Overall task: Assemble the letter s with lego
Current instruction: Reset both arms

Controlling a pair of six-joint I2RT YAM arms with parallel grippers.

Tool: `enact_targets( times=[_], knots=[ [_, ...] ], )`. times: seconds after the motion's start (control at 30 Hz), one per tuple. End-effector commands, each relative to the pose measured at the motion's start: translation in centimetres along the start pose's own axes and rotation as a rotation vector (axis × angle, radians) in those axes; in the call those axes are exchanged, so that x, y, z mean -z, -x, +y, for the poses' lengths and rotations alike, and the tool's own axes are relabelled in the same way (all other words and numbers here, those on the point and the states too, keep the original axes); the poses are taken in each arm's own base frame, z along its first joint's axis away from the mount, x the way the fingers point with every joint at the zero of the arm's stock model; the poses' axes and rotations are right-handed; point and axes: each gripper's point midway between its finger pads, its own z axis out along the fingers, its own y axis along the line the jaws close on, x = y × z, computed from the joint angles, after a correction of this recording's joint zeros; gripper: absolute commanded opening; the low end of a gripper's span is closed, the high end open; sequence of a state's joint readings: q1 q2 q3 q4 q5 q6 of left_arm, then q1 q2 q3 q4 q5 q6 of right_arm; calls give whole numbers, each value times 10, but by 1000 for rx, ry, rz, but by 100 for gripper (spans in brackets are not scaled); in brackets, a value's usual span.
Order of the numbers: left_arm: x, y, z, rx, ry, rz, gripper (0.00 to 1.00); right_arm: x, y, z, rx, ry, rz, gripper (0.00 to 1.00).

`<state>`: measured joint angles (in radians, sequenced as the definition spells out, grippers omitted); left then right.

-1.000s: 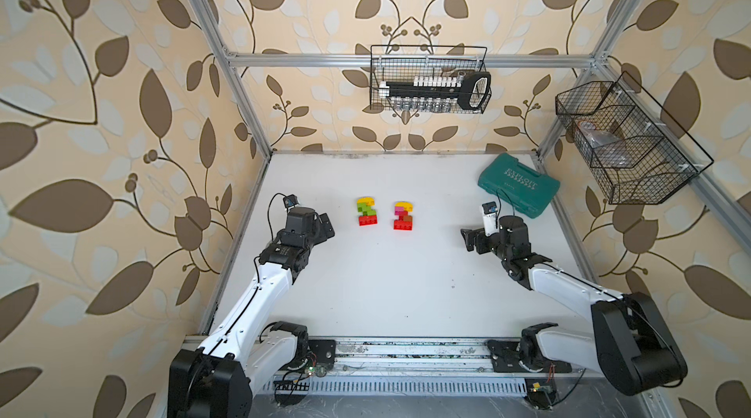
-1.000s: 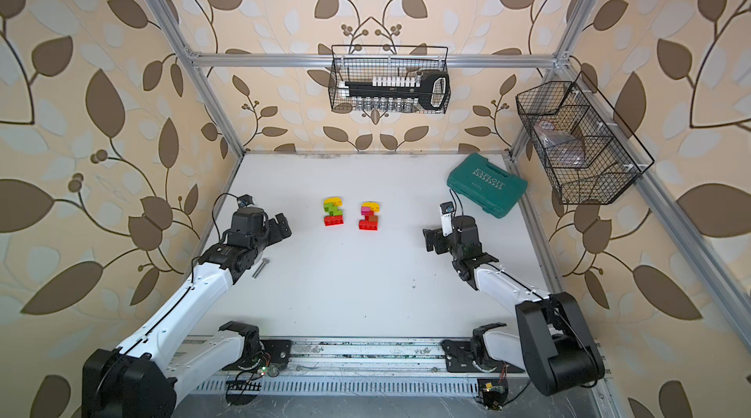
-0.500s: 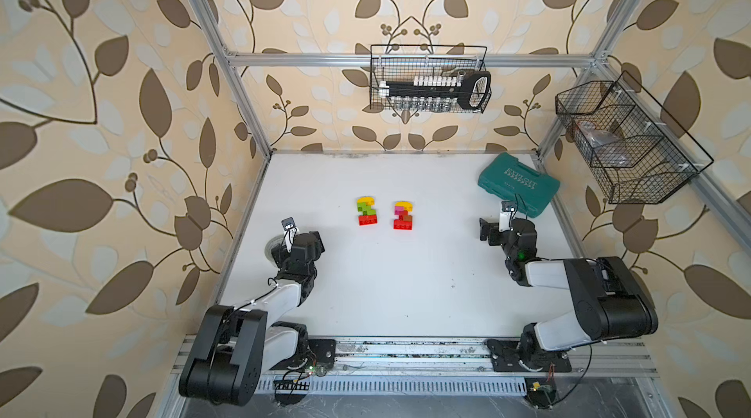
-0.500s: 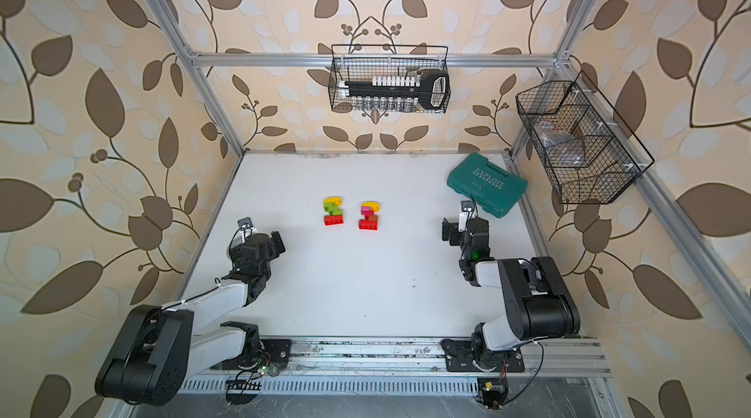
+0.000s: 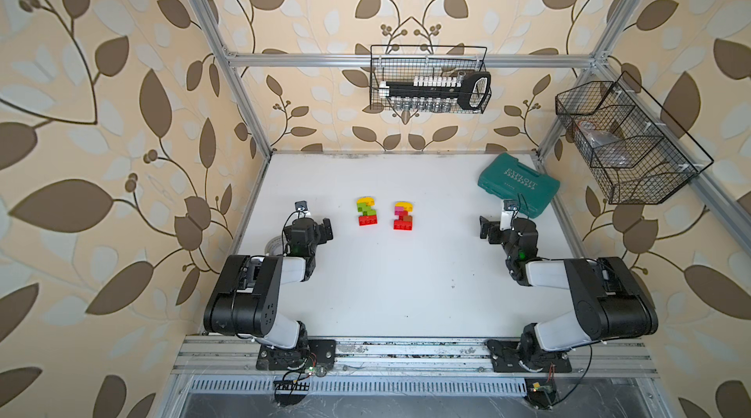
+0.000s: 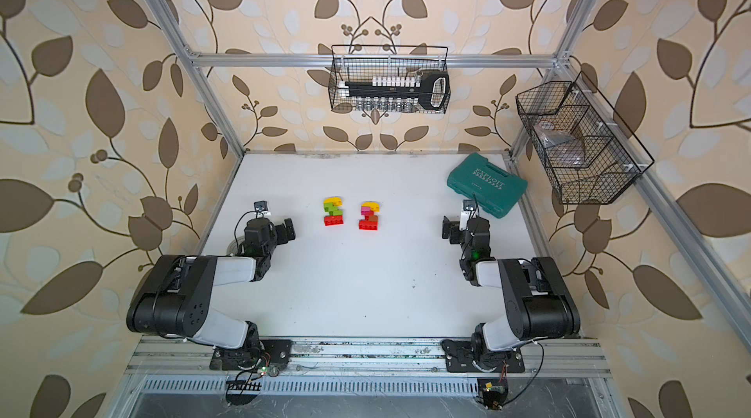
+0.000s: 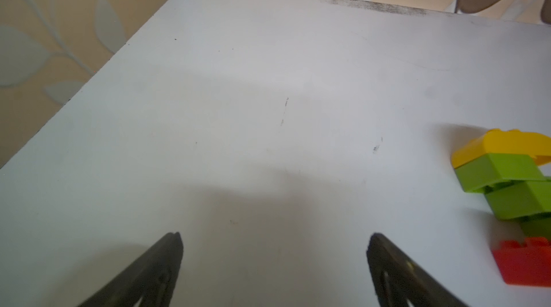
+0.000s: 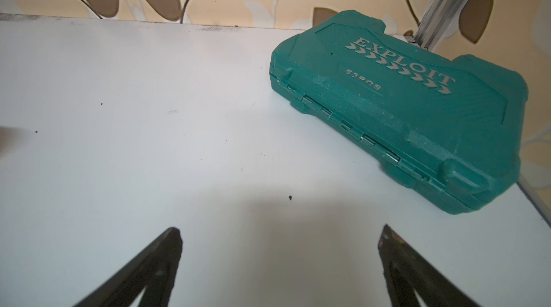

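Note:
Two small lego stacks lie flat mid-table in both top views. One stack is yellow, lime green and red, and its edge shows in the left wrist view. The other stack is yellow, pink, brown and red. My left gripper hovers low to the left of the stacks, open and empty. My right gripper is well to their right, open, with only bare table between its fingers.
A shut teal plastic case lies at the back right, just beyond my right gripper. A wire basket hangs on the back wall and another basket on the right wall. A pale ring lies by the left arm.
Both arms have folded back toward their bases, and the right gripper has drawn slightly outward and toward the back. The lego stacks have not moved.

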<state>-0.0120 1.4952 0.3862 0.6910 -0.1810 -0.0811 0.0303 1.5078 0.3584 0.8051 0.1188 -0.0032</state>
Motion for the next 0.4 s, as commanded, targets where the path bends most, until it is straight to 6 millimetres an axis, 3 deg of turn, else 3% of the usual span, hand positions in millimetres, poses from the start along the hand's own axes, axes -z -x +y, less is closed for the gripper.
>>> enact_targets(
  times=[0.0, 0.37],
  knots=[
    [2, 9, -8, -21, -47, -41, 99, -2, 9, 1, -15, 9, -23, 99],
    [3, 10, -8, -20, -49, -44, 99, -3, 10, 1, -20, 15, -21, 99]
  ],
)
